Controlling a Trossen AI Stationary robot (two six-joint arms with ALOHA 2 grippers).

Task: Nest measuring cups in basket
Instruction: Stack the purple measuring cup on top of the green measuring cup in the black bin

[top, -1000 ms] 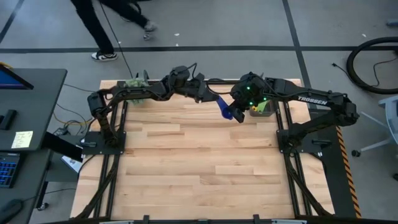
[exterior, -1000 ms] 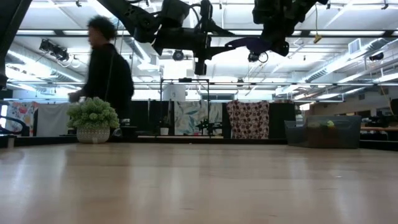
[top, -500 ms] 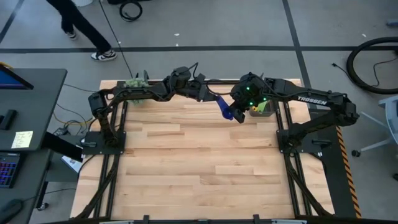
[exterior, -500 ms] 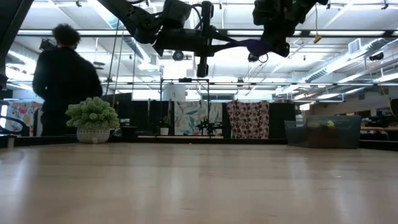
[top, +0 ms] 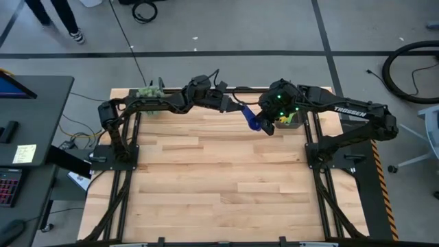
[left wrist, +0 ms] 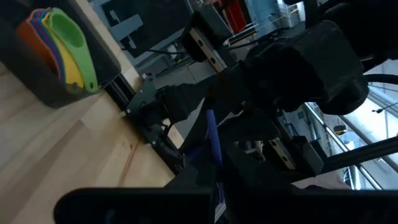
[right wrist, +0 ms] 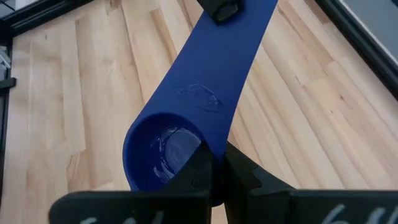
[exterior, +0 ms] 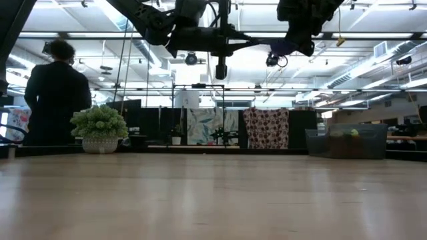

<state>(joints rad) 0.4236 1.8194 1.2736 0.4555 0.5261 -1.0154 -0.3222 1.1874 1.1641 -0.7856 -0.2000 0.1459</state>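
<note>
Up over the far edge of the table (top: 219, 178) both arms meet in the air around one dark blue cup (top: 255, 121). In the right wrist view the right gripper (right wrist: 211, 171) has its fingers pinching the rim of the cup's bowl, which faces up, and the flat handle runs away from it to where the left gripper (top: 234, 105) clamps the handle's end. So the cup is held at both ends, well above the wood; from table height it shows only as a dark shape (exterior: 283, 47) between the two arms near the ceiling lights. Just beside the right arm, at the table's far right corner, sits the basket (left wrist: 46, 87), and in it the other cups lie nested with their handles stacked inside the walls: green (left wrist: 74, 40) on the outside, then yellow, a blue one and orange (left wrist: 28, 37) further in; I cannot tell the rest of the stack. From above, the basket is mostly hidden under the right arm, with a bit of yellow-green showing (top: 285, 119). A plant (exterior: 100, 130) stands at the far left corner, and a person (exterior: 57, 93) stands beyond it.
</note>
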